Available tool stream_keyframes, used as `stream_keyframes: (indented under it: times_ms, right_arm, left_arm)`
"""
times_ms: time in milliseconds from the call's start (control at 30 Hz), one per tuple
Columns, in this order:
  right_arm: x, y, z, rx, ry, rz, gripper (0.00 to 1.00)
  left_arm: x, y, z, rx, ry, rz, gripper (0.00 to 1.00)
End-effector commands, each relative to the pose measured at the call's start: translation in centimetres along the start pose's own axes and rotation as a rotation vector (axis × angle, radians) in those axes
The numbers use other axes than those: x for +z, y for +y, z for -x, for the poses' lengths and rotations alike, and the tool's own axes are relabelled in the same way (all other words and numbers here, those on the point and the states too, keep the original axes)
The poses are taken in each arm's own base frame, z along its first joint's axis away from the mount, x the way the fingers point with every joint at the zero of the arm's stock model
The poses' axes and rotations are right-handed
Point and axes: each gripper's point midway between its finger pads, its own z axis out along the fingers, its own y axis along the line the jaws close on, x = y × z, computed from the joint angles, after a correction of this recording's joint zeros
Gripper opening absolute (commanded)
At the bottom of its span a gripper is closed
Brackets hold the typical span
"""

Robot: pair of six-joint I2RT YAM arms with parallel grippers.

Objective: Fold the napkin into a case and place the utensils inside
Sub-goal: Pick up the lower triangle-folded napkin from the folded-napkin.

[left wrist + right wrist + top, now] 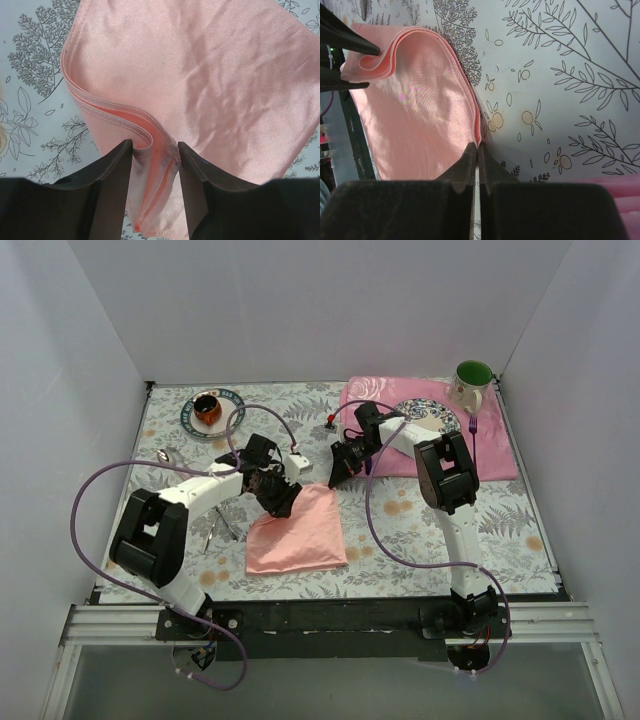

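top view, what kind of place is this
Probably a lab test cell staged as a dining table: plain white walls, a leaf-print tablecloth, a plate and green mug on a pink placemat.

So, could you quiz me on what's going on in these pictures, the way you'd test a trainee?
1. True or false: the napkin lies on a dinner plate.
2. What sits between the fingers of the left gripper? A) a spoon B) a fold of the napkin C) a mug
3. Fill in: the right gripper has its jaws ____ at the napkin's edge.

Key:
1. False. It lies on the leaf-print tablecloth.
2. B.
3. Shut.
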Motion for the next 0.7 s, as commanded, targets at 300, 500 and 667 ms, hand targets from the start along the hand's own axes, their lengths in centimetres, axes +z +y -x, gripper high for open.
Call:
stream_keyframes:
  times_ms: [300, 500, 667]
  right_arm:
    - [0.0, 0.0, -0.5, -0.02, 0.032, -0.038, 0.02]
    - [0.0, 0.0, -0.4, -0.026, 0.03, -0.04, 0.02]
    - [-0.1, 0.1, -0.4, -0.03, 0.032, -0.038, 0.02]
  left_arm:
    - [-0.7, 1.4, 0.8, 0.067, -0.009, 0.167, 0.52]
    - [-0.6, 1.0, 0.5, 0.034, -0.008, 0.148, 0.61]
    - [-2.0, 1.2, 1.8, -0.06, -0.054, 0.042, 0.63]
